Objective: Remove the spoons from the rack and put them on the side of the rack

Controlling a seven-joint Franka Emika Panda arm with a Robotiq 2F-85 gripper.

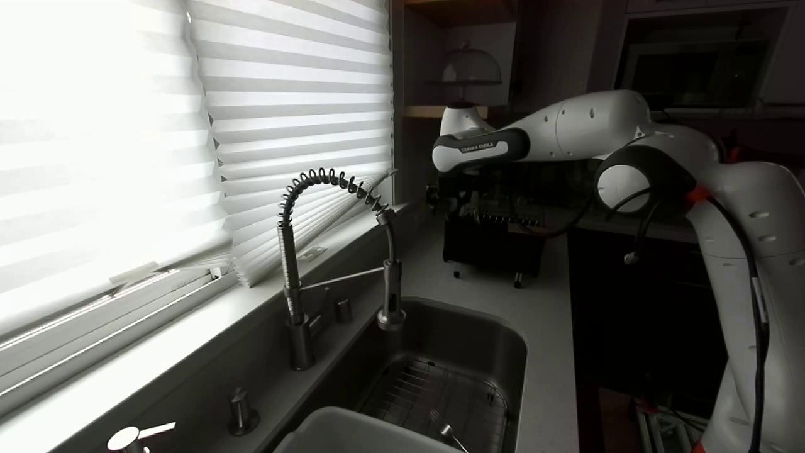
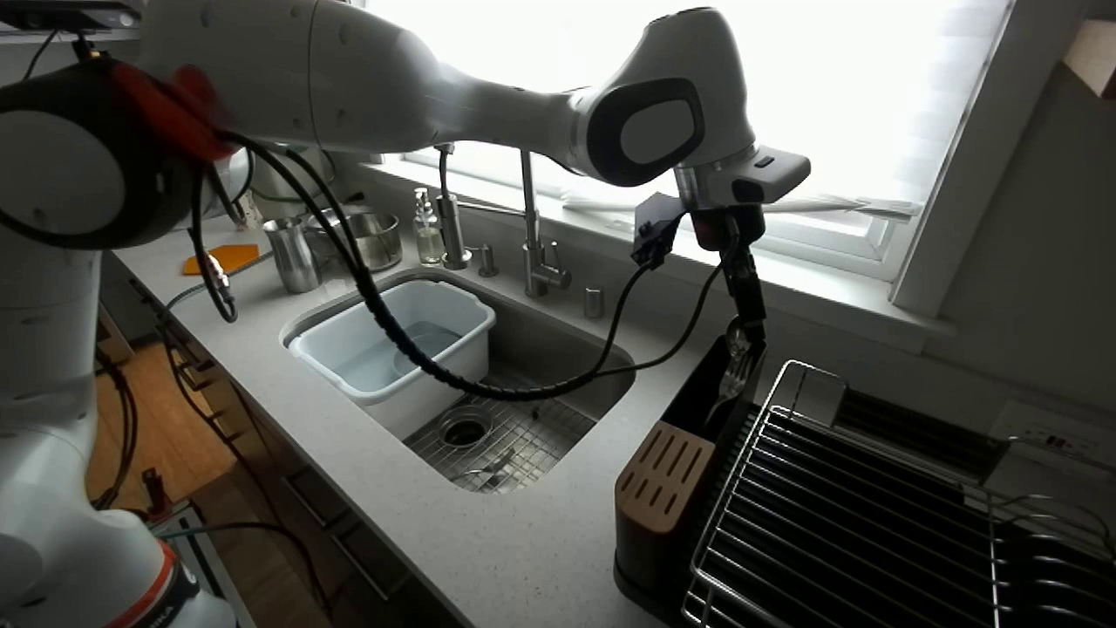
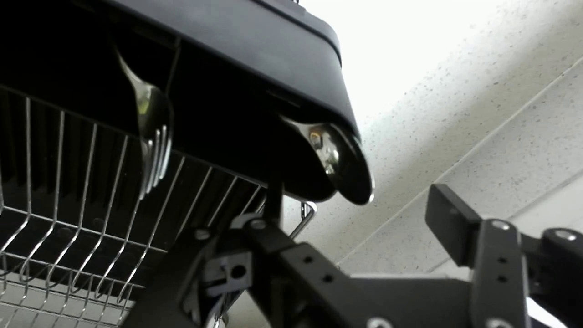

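The rack is a black boxy utensil holder; its outer wall [image 3: 273, 41] fills the top of the wrist view, and its dark side [image 1: 494, 248] shows in an exterior view. A shiny spoon [image 3: 344, 159] leans out at its rounded end, bowl outward; it also shows in an exterior view [image 2: 738, 336]. Only one spoon is clear; any others are hidden. A fork [image 3: 152, 118] stands in the same holder. My gripper [image 3: 364, 212] is open and empty, its fingers wide apart, with the spoon's bowl just ahead of the gap. In an exterior view the gripper [image 2: 751, 323] points down at the holder's window-side end.
A wooden slotted block [image 2: 667, 471] tops the holder's near end. A wire dish rack [image 2: 837, 488] stands beside it. The sink [image 2: 593, 410] holds a white tub [image 2: 479, 349] and a fork [image 1: 446, 431]. The faucet [image 1: 289, 264] and window sill [image 2: 837, 296] are close by.
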